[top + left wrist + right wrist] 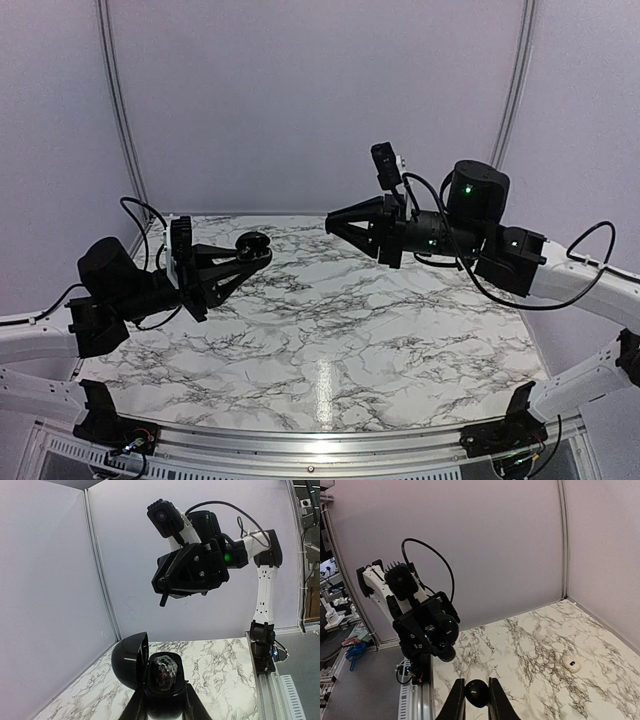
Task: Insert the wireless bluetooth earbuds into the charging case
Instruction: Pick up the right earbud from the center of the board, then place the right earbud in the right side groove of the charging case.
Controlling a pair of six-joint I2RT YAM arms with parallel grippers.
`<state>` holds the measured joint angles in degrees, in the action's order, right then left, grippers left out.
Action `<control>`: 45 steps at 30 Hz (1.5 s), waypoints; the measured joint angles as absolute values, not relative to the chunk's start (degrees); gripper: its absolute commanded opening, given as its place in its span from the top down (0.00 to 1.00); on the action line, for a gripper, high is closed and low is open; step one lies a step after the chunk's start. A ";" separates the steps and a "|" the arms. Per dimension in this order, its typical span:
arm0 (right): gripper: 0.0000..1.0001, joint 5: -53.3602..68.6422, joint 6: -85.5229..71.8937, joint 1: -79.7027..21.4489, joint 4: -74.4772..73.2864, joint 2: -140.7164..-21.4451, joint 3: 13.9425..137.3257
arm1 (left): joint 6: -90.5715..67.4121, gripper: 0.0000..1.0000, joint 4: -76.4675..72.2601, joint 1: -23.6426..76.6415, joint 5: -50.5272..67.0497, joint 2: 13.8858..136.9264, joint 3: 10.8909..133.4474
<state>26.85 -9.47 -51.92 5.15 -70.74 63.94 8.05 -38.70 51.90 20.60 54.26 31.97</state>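
Note:
My left gripper (246, 257) is shut on a black clamshell charging case (128, 662), held above the table with its hinged lid swung open to the left. A glossy dark shape sits in its cavity (165, 674). My right gripper (477, 689) is shut on a black oval earbud (477, 695) and hangs in the air facing the left gripper (432, 637). In the top view the right gripper (332, 222) is about a hand's width right of the case (255, 245). A small cream-white rounded piece with a dark spot (571, 665) lies on the table.
The marble table (330, 340) has grey walls at the back and sides. Metal rails run along the table edges (272, 690). Cables hang from both arms.

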 measured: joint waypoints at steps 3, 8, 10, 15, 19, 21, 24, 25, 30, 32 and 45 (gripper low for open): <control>0.91 29.08 -11.00 -54.17 9.15 -71.20 63.40 | 9.21 1.00 -38.68 52.53 20.51 54.15 31.83; 0.91 31.20 -12.75 -58.00 15.00 -71.94 63.40 | 10.46 1.00 -38.70 54.11 20.32 54.15 31.81; 0.91 31.83 -13.58 -59.00 16.88 -72.29 63.37 | 10.94 1.00 -38.72 54.59 19.94 54.17 31.81; 0.91 32.08 -15.38 -60.36 20.10 -73.41 63.09 | 11.38 1.00 -38.72 55.09 18.87 54.48 31.81; 0.91 32.08 -16.45 -61.10 21.23 -75.33 63.09 | 11.33 1.00 -38.72 55.24 18.44 55.42 31.86; 0.91 32.08 -16.93 -61.25 21.65 -76.34 63.09 | 11.14 1.00 -38.72 55.27 18.31 55.99 31.86; 0.91 32.08 -17.58 -61.34 22.26 -77.58 63.07 | 10.85 1.00 -38.72 55.27 18.04 56.34 31.86; 0.91 32.05 -17.82 -61.41 22.50 -77.97 63.07 | 10.74 1.00 -38.74 55.27 17.91 56.34 31.86; 0.91 32.05 -18.63 -61.80 23.70 -79.33 63.07 | 10.17 1.00 -38.81 55.27 17.72 56.34 31.88; 0.91 32.05 -18.72 -61.91 23.99 -79.68 63.07 | 9.87 1.00 -39.05 55.27 17.52 56.31 31.88; 0.91 29.76 -20.10 -61.95 25.50 -81.01 63.07 | 9.06 1.00 -40.47 55.27 17.41 55.92 31.88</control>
